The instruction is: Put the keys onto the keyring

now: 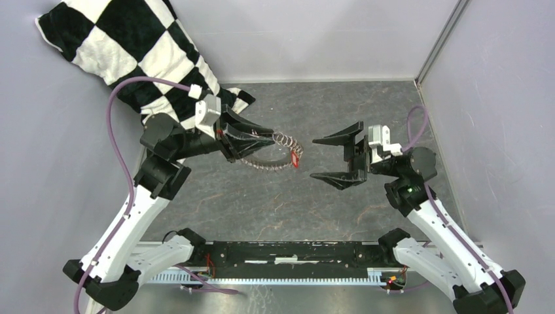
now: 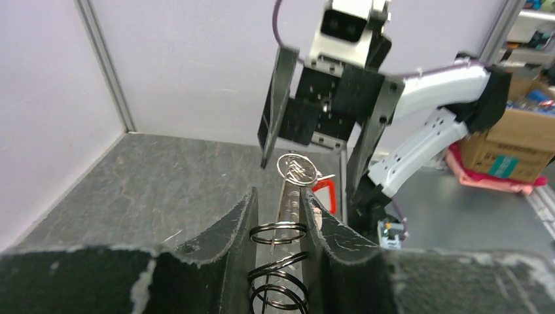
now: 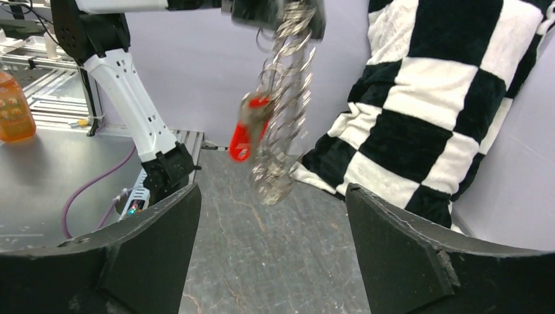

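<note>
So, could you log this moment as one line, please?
left gripper: shut on thin metal keyring fringed with wire loops, midair | red-tagged silvery key: hanging at keyring's end | right gripper: open, empty

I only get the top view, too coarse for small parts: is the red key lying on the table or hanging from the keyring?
Observer: Hanging. The right wrist view shows the red key dangling beside the keyring, above the table.
Operator: Is it threaded on?
Observer: Apparently: in the left wrist view it hangs from a small wire ring at the keyring's far end.
Operator: And the left grip?
Observer: That view shows the left gripper shut on the keyring's wire loops.
</note>
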Robot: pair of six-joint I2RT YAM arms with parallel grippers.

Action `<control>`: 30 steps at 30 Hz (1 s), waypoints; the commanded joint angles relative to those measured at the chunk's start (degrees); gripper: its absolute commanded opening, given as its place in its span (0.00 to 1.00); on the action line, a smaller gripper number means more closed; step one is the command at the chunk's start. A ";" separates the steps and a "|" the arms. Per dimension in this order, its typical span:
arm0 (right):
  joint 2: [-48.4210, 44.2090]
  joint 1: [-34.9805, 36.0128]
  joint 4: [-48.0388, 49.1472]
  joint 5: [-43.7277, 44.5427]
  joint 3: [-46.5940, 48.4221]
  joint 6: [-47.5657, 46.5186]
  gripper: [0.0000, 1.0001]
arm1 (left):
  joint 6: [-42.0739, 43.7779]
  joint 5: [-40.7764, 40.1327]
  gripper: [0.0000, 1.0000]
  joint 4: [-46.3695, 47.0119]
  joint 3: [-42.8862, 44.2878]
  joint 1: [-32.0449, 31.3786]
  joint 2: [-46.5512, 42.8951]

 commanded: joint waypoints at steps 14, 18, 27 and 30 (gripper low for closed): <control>11.76 4.30 51.22 13.23 -8.94 30.00 0.89 | -12.73 2.97 0.02 9.31 6.83 0.59 2.54; 13.60 4.98 49.22 15.78 -7.43 26.39 0.89 | -12.81 3.58 0.02 9.35 7.25 0.59 2.03; 21.63 11.43 57.92 15.00 -2.66 28.42 0.60 | -13.49 2.19 0.02 10.10 8.40 0.56 1.83; 23.11 11.45 61.04 14.93 -2.44 30.39 0.46 | -13.77 2.09 0.02 9.93 9.05 0.59 1.74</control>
